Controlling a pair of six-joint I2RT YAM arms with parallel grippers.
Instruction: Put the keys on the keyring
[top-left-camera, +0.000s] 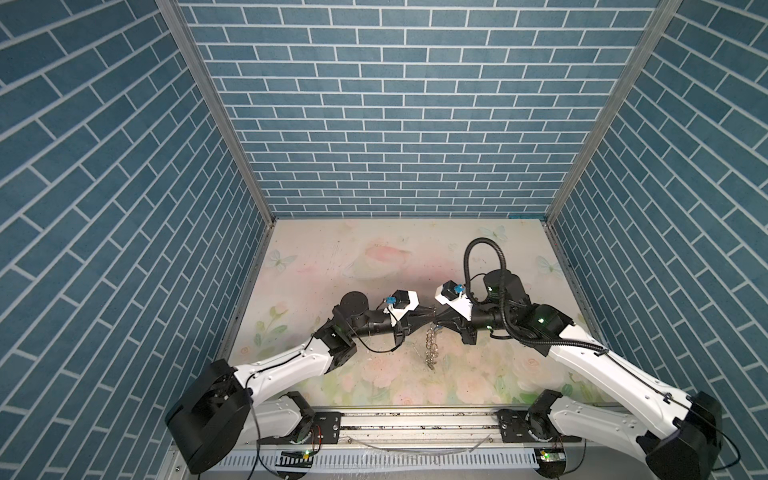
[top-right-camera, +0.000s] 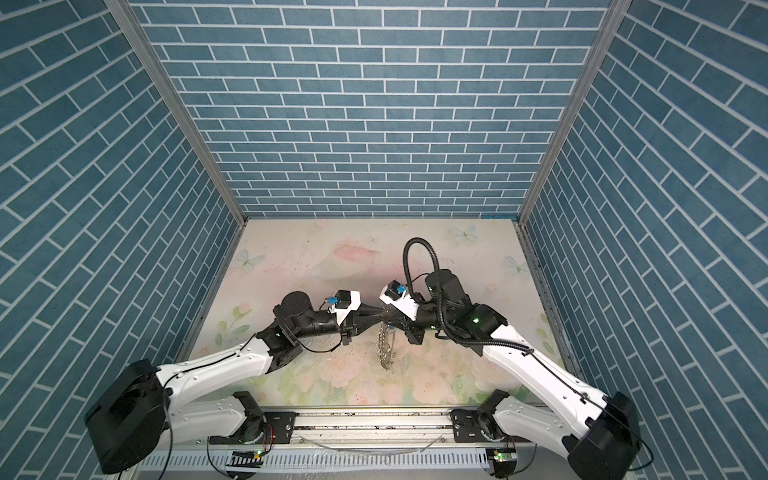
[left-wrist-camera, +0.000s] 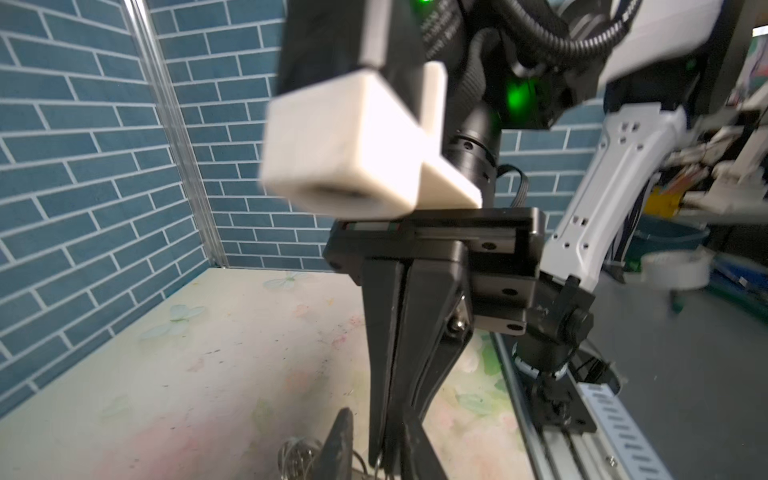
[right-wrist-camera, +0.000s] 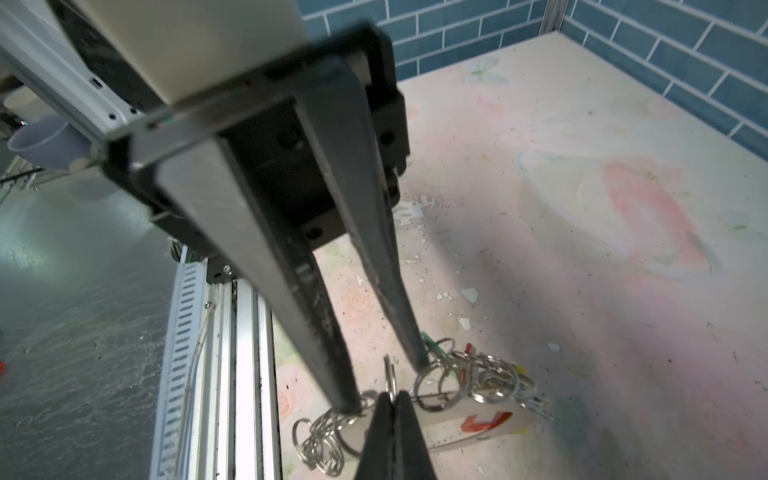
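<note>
Now the right gripper (right-wrist-camera: 392, 405) pinches the keyring (top-left-camera: 431, 348), hanging below it. Facing it, the left gripper (right-wrist-camera: 384, 384) stands parted; open table (top-left-camera: 332, 266) stretches beyond both.

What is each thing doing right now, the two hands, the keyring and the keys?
left hand: open a little, fingertips at the rings.
right hand: shut, pinching one ring of the keyring.
keyring: dangling in a bunch from the right hand.
keys: bunched among the rings; threaded on or not, cannot tell.
</note>
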